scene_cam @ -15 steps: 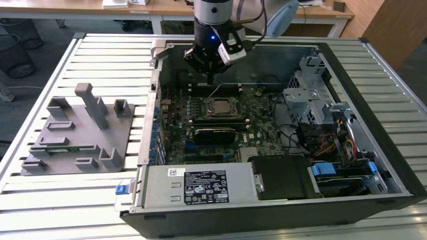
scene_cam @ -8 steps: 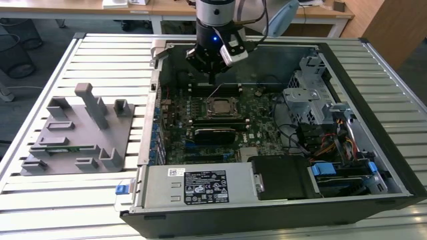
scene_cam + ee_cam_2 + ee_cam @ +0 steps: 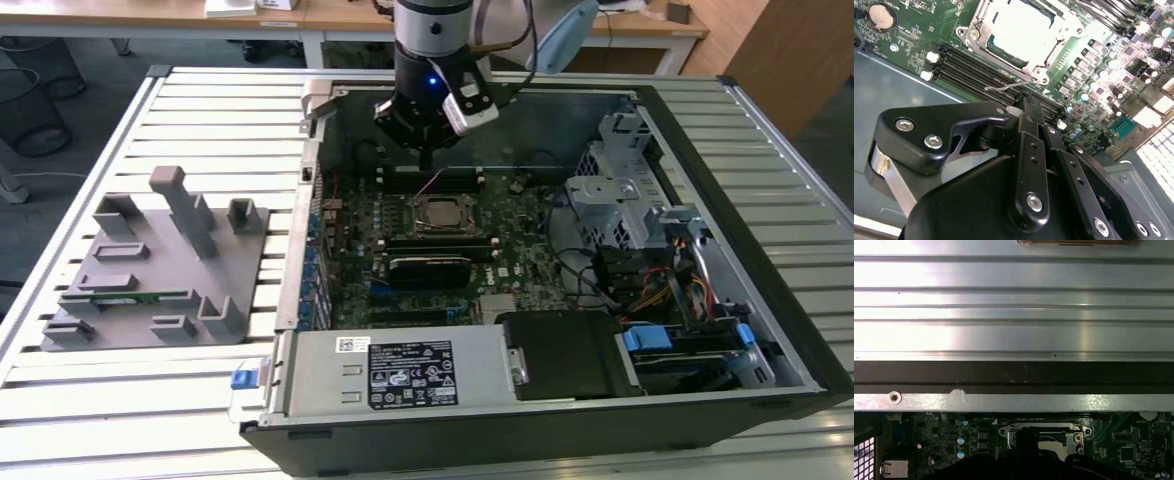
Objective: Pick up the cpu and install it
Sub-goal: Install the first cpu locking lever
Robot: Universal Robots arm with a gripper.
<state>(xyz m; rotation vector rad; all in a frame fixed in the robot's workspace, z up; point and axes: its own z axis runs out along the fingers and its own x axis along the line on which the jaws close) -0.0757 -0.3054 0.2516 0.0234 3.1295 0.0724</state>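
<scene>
The cpu (image 3: pixel 441 213) lies flat in the motherboard socket inside the open computer case (image 3: pixel 747 230), its silver top showing. In the second wrist view the cpu (image 3: pixel 1021 27) glares bright inside the socket's metal frame (image 3: pixel 976 32). A thin wire lever (image 3: pixel 1009 86) stands beside that frame. My gripper (image 3: pixel 424 162) hangs above the board just behind the socket, a short way above the memory slots. In the second wrist view the gripper (image 3: pixel 1026 99) has its black fingers pressed together with nothing between them.
A grey fixture block (image 3: pixel 160 270) with a green memory stick (image 3: pixel 134 296) sits on the slatted table (image 3: pixel 200 110) at the exterior view's left. Inside the case are a power supply (image 3: pixel 400 372), a drive cage (image 3: pixel 627 195) and bundled cables (image 3: pixel 654 290).
</scene>
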